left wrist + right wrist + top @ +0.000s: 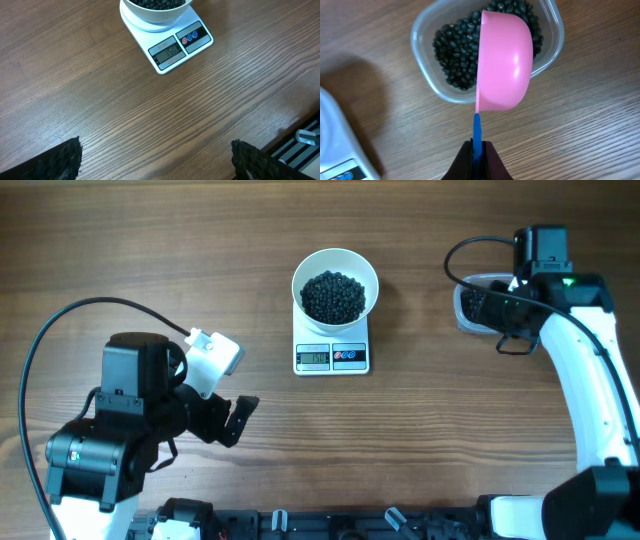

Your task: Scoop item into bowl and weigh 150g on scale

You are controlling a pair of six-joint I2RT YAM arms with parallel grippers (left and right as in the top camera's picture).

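Pellets (pixel 334 296) sit on our counter (pixel 420 430) in two vessels. At eight o'clock our left hand (pixel 157 165) hangs spread wide, holding nothing. At two o'clock our right hand (pixel 478 150) is clamped tight on the blue handle of a pink scoop (pixel 505 65) tipped sideways over the clear tub (pixel 422 60) of pellets. At twelve o'clock we see the scale (pixel 332 357) carrying the white bowl (pixel 303 268), heaped dark.

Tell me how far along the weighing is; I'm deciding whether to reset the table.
Looks done: the bowl on the scale holds pellets; its display seems to read 150. In hand: the right gripper is shut on the blue handle of the pink scoop, tipped sideways over the clear tub; the left gripper is open. Left: probably only setting the scoop down.
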